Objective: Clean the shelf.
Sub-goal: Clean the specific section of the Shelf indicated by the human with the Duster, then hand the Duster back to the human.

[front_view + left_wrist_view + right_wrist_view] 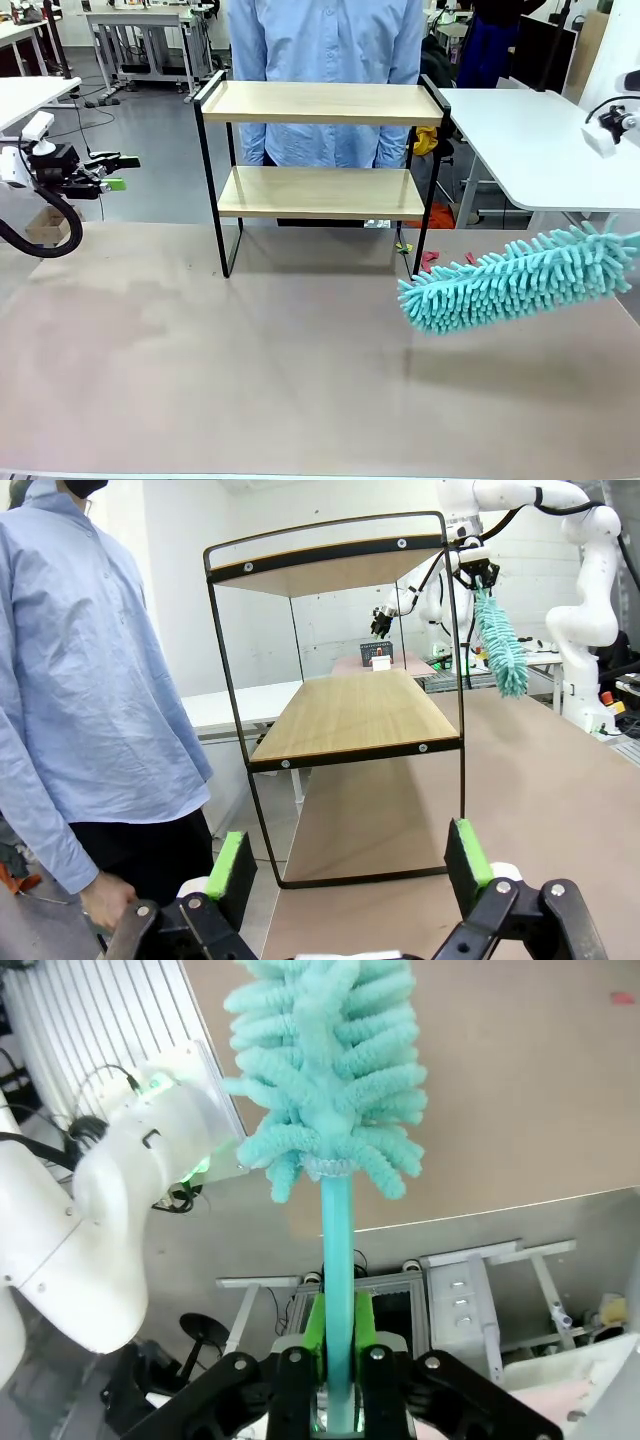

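Observation:
The shelf point(320, 190) stands at the table's far edge, two light wooden boards in a thin black frame, both boards bare. A person in a light blue shirt stands right behind it. My right gripper point(338, 1360) is shut on the teal handle of a fluffy turquoise duster point(515, 278), whose head hangs above the table's right side, right of the shelf. In the left wrist view the shelf point(350, 715) is seen from its end, with the duster point(497, 640) beyond. My left gripper point(118, 172) hovers open at the far left, its green pads point(232, 865) wide apart and empty.
A white table point(540, 150) stands to the right behind the shelf, another at far left. The brown tabletop point(250, 370) in front of the shelf is bare. The person's hand point(105, 900) hangs low at their side.

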Available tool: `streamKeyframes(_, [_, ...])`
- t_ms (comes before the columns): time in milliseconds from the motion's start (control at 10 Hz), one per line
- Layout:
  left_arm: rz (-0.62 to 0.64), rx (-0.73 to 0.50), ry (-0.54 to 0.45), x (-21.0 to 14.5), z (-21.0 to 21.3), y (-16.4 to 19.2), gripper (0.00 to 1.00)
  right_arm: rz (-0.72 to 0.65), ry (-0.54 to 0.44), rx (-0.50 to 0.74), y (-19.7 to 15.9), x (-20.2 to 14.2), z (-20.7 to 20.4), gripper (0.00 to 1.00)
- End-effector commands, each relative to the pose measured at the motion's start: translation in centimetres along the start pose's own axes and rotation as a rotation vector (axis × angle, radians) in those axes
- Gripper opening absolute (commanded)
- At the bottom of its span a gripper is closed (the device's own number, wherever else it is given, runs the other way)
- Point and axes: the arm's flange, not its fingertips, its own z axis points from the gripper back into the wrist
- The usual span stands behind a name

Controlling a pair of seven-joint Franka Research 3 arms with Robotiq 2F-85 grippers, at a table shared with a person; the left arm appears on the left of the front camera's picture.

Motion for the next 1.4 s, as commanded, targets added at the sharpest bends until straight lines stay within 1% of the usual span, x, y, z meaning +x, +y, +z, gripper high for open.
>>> streamKeyframes(0, [-0.015, 0.000, -0.002, 0.32, -0.25, -0.27, 1.00, -0.004, 0.007, -0.006, -0.19, 0.08, -0.11, 0.12])
streamKeyframes(1200, [-0.015, 0.000, -0.002, 0.32, -0.25, -0.27, 1.00, -0.004, 0.007, -0.006, -0.19, 0.08, -0.11, 0.12])
streamKeyframes(1300, [0.000, 0.000, 0.000, 0.00, 0.00, 0.00, 1.00, 0.000, 0.005, 0.005, -0.11, 0.06, -0.15, 0.12])
